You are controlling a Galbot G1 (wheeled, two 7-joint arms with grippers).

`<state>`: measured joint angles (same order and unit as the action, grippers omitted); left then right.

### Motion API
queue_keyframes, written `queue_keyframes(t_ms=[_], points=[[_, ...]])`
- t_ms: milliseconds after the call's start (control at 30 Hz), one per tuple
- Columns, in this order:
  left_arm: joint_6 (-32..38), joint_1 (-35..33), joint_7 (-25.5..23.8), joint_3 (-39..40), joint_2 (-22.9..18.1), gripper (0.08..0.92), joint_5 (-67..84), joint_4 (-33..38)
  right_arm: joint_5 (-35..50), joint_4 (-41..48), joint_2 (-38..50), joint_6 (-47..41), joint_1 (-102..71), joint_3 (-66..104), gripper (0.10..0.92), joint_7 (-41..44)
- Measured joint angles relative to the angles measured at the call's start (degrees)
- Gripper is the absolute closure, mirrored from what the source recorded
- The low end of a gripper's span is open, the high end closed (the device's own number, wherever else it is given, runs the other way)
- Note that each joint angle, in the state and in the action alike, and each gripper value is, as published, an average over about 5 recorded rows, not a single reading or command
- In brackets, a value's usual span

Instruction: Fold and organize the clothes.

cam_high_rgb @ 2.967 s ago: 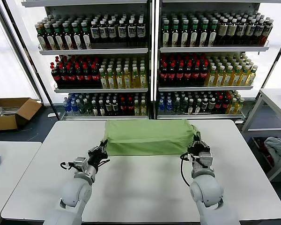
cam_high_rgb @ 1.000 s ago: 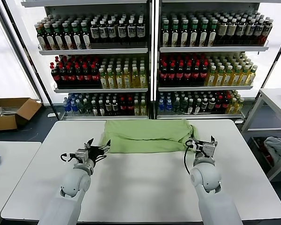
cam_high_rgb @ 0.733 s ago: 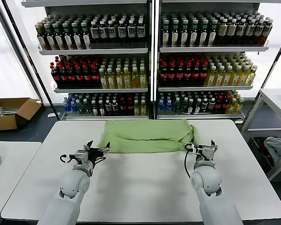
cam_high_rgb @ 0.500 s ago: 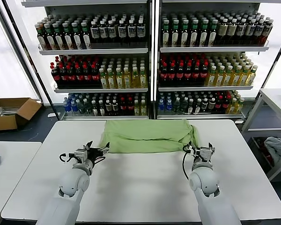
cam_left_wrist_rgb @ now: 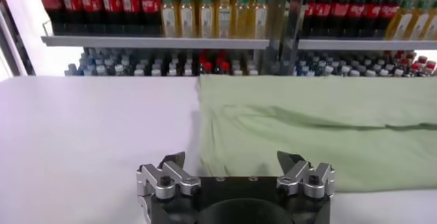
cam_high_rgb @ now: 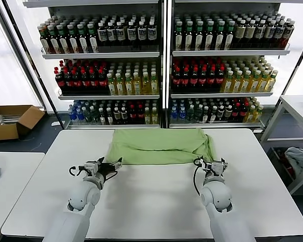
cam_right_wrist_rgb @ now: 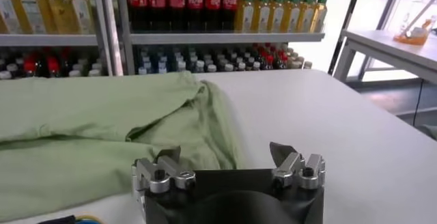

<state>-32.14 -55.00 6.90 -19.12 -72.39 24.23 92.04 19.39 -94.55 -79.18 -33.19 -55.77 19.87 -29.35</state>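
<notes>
**Both claws spread at the shirt's near edge**

Nearest the robot, the two arms reach forward over the white table [cam_high_rgb: 156, 201]. The left gripper [cam_high_rgb: 110, 165] sits low over the tabletop just short of the shirt's near left corner, its fingers [cam_left_wrist_rgb: 172, 166] spread wide apart and holding nothing. In the left wrist view the green cloth lies directly ahead of the spread jaws, with bare table under the one farther from the shirt's middle. The right gripper [cam_high_rgb: 208, 163] is at the shirt's near right corner, jaws likewise wide apart and empty; in the right wrist view one fingertip [cam_right_wrist_rgb: 171, 156] stands in front of the cloth's edge and the other over bare table. Whether either claw touches the fabric cannot be told.

Beyond the grippers, the shirt [cam_high_rgb: 159, 146] lies across the far half of the table as a long folded band, light green, with soft creases and a bunched fold at its right end. It reaches close to the table's far edge.

Behind the table stand shelves [cam_high_rgb: 161, 53] packed with bottles in rows. To the left, on the floor, is an open cardboard box [cam_high_rgb: 12, 121]; to the right a side table [cam_high_rgb: 298, 108] with a grey-blue bundle [cam_high_rgb: 299, 159] below it.
</notes>
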Motion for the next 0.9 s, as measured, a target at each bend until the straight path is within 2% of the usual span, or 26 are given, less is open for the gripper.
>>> queue_keyframes(t_ms=[167,733,833,900], points=[[-0.3,0.04,0.01,0.43,0.07,0.316,-0.2,-0.53,0.13,0.22,-0.01,-0.02,-0.44,0.2,0.342,0.24],[-0.32,-1.09,-0.79,0.6,0.83,0.81,-3.49,-0.42,0.88,-0.15,0.01,0.12,-2.58,1.43,0.847,1.14],[-0.11,-1.53,-1.07,0.44,1.14,0.881,-4.0,-0.04,1.14,-1.18,0.37,0.05,-3.39,1.75,0.895,1.2],[0.08,-1.87,-1.2,0.31,1.35,0.911,-4.33,0.26,1.21,-2.15,0.54,-0.02,-4.06,1.88,0.9,1.2]])
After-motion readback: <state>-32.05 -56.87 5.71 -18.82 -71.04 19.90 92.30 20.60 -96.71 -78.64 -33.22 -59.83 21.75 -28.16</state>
